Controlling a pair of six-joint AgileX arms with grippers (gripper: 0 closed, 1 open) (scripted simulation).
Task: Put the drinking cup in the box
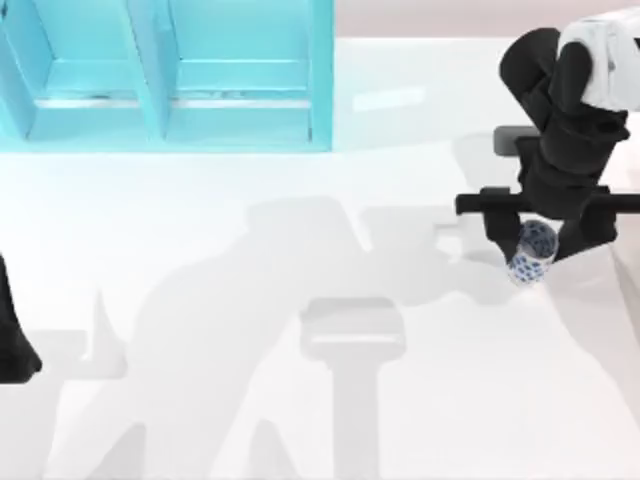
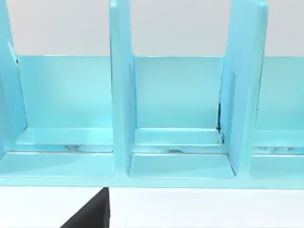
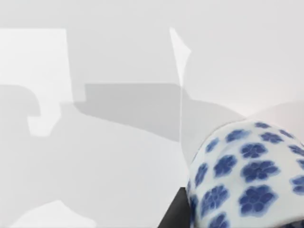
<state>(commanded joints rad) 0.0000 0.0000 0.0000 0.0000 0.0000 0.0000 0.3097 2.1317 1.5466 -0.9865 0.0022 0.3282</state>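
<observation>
White and glossy, the bench (image 1: pixel 250 300) runs across the whole scene from above, marked with soft grey shadows of the two arms. At its far edge, toward the left, stands the box (image 1: pixel 170 75), a turquoise unit split by upright walls into open compartments. The left wrist view looks straight into it: the box (image 2: pixel 171 104) shows one full compartment in the middle, with parts of others on either side of it.

On the right side of the bench, the right claw (image 1: pixel 535 250) hangs below its dark arm, well apart from the box. The drinking cup (image 1: pixel 532 252) is in its grip, a small white cup with blue flowers, tipped over so that its mouth is partly seen from above. In the right wrist view the drinking cup (image 3: pixel 247 175) sits close to the camera, its flowered side bulging over the white bench (image 3: pixel 95 142), and a dark piece of the claw shows just beside it.

At the left edge of the bench, near the front, the left arm (image 1: pixel 12 335) is parked; whether its claw is wide or narrow, I cannot tell.
</observation>
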